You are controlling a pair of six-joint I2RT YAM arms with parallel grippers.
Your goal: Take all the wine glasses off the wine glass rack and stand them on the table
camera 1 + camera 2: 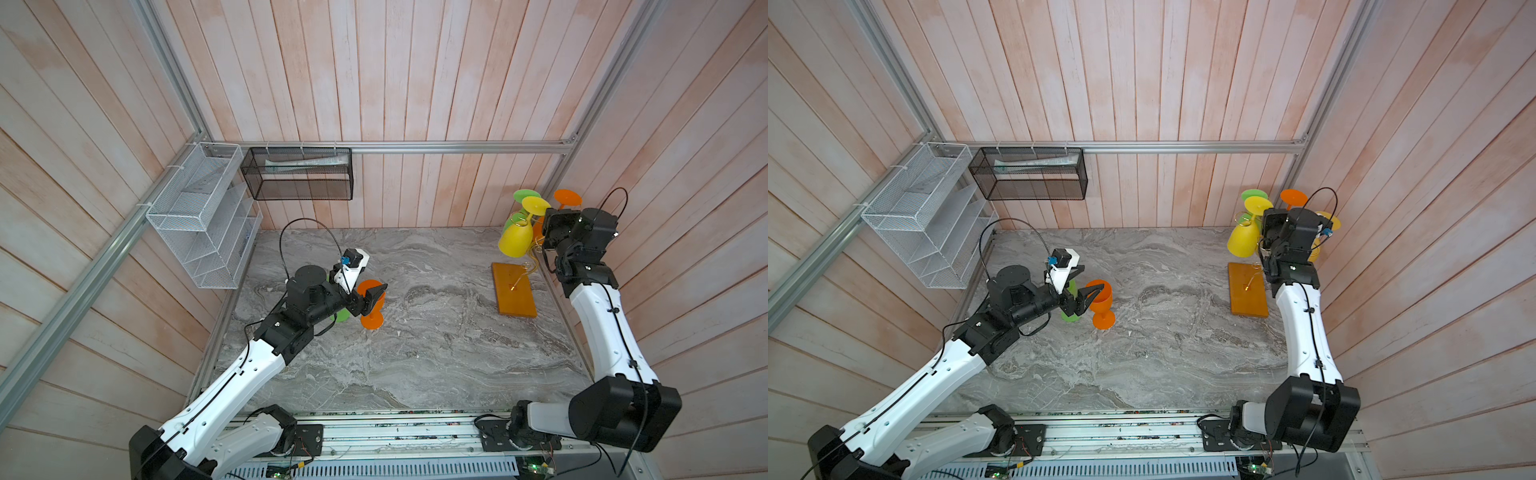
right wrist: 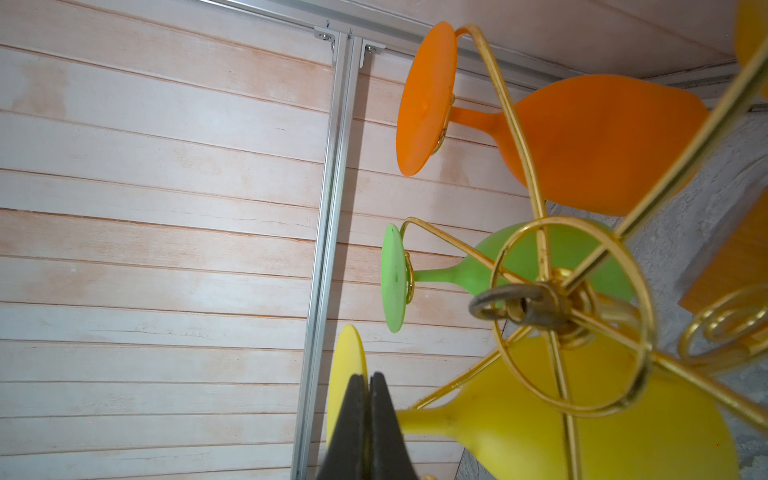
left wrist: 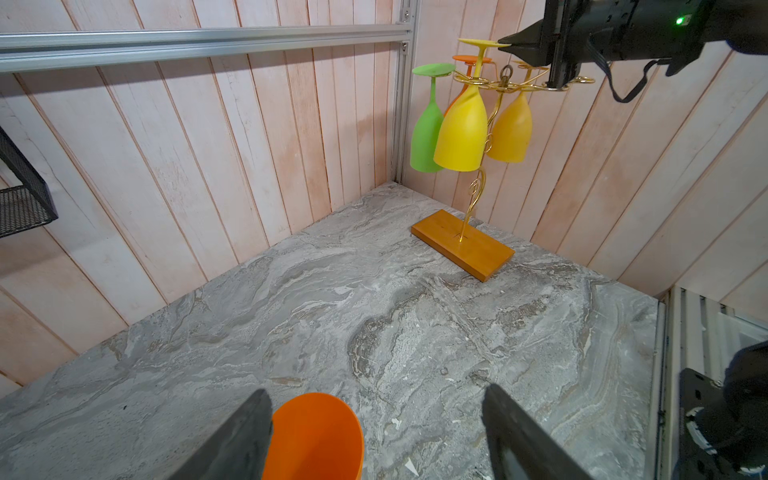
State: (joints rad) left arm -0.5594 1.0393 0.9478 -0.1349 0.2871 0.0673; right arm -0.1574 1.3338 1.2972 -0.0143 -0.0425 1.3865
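Presently we find the yellow plastic wine glass point(image 3: 461, 133) hanging bowl-down, stem vertical, on the gold wire rack point(image 3: 473, 199), its foot just beside our closed right hand point(image 2: 369, 378). Our open left hand point(image 3: 376, 390) is well apart.

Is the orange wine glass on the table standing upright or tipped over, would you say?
Upright: the orange wine glass stands on its foot, bowl opening upward.
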